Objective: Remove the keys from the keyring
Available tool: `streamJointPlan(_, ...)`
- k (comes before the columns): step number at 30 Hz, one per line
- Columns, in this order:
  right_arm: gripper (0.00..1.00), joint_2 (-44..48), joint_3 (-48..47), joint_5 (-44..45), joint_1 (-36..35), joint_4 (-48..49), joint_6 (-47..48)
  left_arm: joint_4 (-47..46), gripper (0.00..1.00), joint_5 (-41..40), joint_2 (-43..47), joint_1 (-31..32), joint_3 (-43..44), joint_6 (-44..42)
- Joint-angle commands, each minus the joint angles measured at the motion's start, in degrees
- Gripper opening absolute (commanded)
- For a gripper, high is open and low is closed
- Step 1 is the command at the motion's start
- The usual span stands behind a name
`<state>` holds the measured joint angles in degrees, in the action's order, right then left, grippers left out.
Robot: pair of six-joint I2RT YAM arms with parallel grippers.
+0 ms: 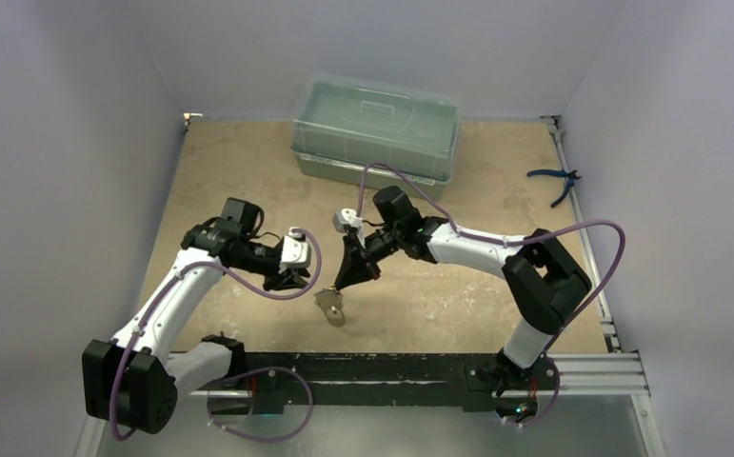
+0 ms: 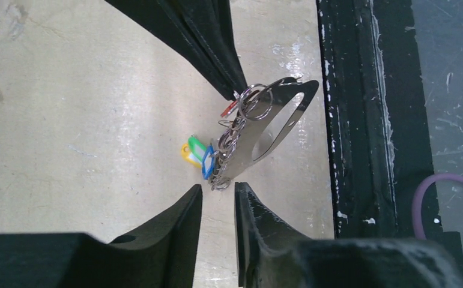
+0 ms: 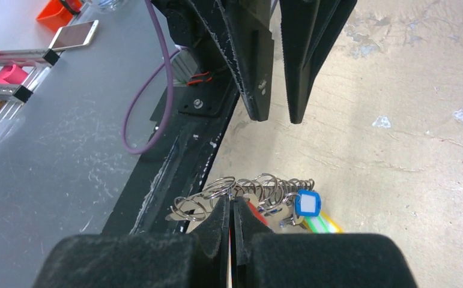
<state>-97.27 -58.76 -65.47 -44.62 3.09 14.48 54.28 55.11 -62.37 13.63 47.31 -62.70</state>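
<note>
This is a robotics lab cell. Plain white walls (image 1: 58, 143) enclose a scuffed tabletop (image 1: 248, 162), with aluminium rails (image 1: 601, 371) at the near edge and pliers (image 1: 554, 179) far right.

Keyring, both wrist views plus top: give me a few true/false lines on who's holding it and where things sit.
1. The right hand is shut on the keyring. True.
2. The left hand grips the keys. False: it is open, fingers apart, with nothing between them.
3. The pliers lie inside the clear box. False: they lie on the table near its right edge, apart from the box.
4. Blue, green and yellow tags show beside the keyring's rings. True.
</note>
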Motion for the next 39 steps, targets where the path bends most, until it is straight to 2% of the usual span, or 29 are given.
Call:
streamJointPlan(1,0.00,2.09,-2.36,-0.25,0.24,0.01,-0.16,3.38,0.28,3.76,-0.82,0.09,3.51,-5.47)
streamJointPlan(5,0.00,2.31,-2.72,-1.01,0.24,1.21,-2.59,3.85,0.33,4.74,-0.54,1.48,3.52,-2.22)
streamJointPlan(8,0.00,2.48,-3.37,-1.51,0.26,1.72,-4.04,-0.99,0.35,5.13,0.11,1.58,2.51,6.13)
streamJointPlan(11,0.00,2.76,-4.56,-1.95,0.24,1.68,-5.26,-4.26,0.38,5.97,0.32,1.58,2.50,10.80)
streamJointPlan(13,0.00,2.95,-5.24,-2.22,0.24,1.68,-5.94,-5.30,0.43,6.27,0.40,1.58,2.61,12.74)
streamJointPlan(16,0.00,3.13,-5.42,-2.42,0.24,2.34,-7.04,-5.42,0.44,6.58,0.64,1.94,2.55,13.26)
streamJointPlan(22,0.00,3.36,-5.74,-2.37,0.24,2.58,-7.61,-6.51,0.41,6.92,1.06,3.03,2.70,13.70)
streamJointPlan(29,0.00,2.97,-5.84,-2.55,0.24,2.58,-7.56,-10.37,0.40,3.85,3.35,9.11,1.69,14.43)
streamJointPlan(33,0.00,2.88,-5.88,-2.72,0.24,2.59,-7.54,-13.28,0.34,2.64,3.52,10.74,1.46,15.17)
streamJointPlan(39,0.00,3.04,-5.69,-2.82,0.24,2.36,-7.32,-11.91,0.28,1.93,2.56,10.89,0.82,12.29)
